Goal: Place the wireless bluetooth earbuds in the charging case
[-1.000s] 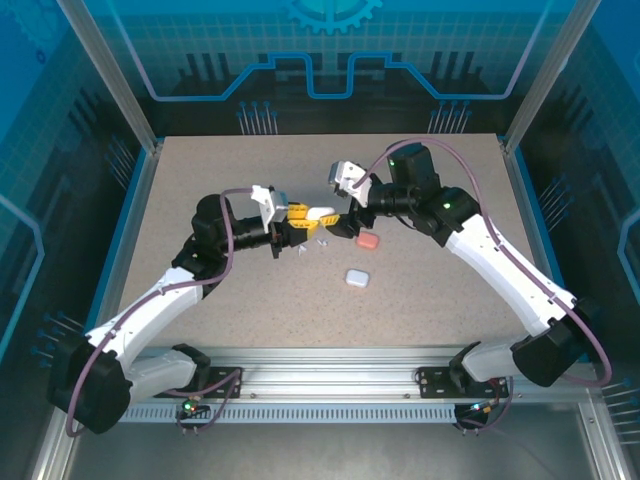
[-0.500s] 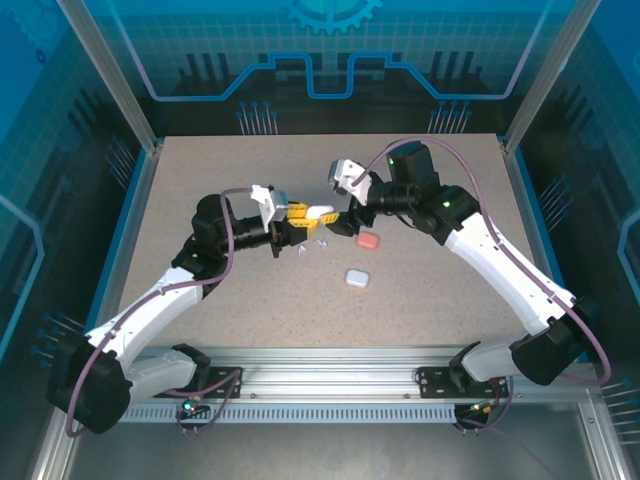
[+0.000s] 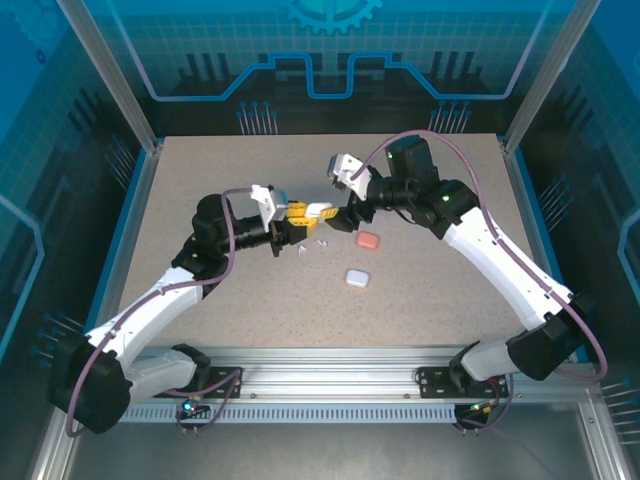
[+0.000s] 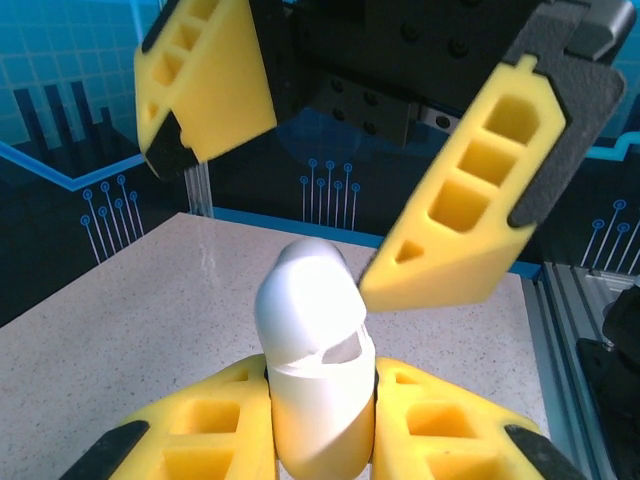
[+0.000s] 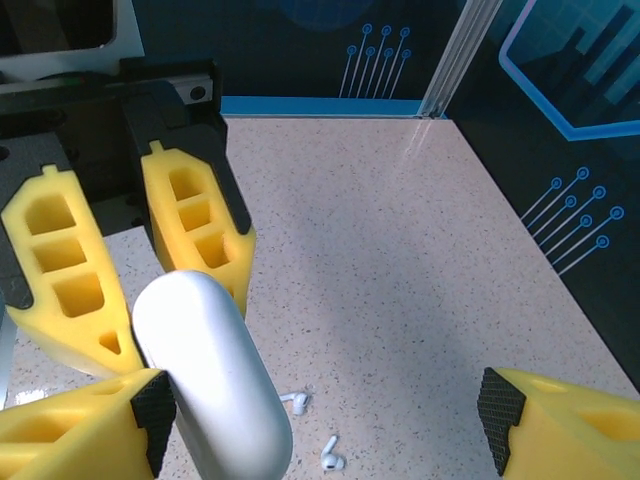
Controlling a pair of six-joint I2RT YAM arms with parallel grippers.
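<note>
Glossy plastic charging case [image 4: 312, 340], matt speckled table [image 5: 380, 250].

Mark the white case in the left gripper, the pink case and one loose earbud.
white case [image 4: 320, 410]: left wrist view, body below the lid seam.
pink case [image 3: 368, 241]: top external view, middle of its top.
earbud [image 5: 296, 403]: right wrist view, its middle.

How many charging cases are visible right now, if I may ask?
3: white case in the left gripper; pink case on the table; pale case beside it, nearer the front; more may be hidden.
</note>
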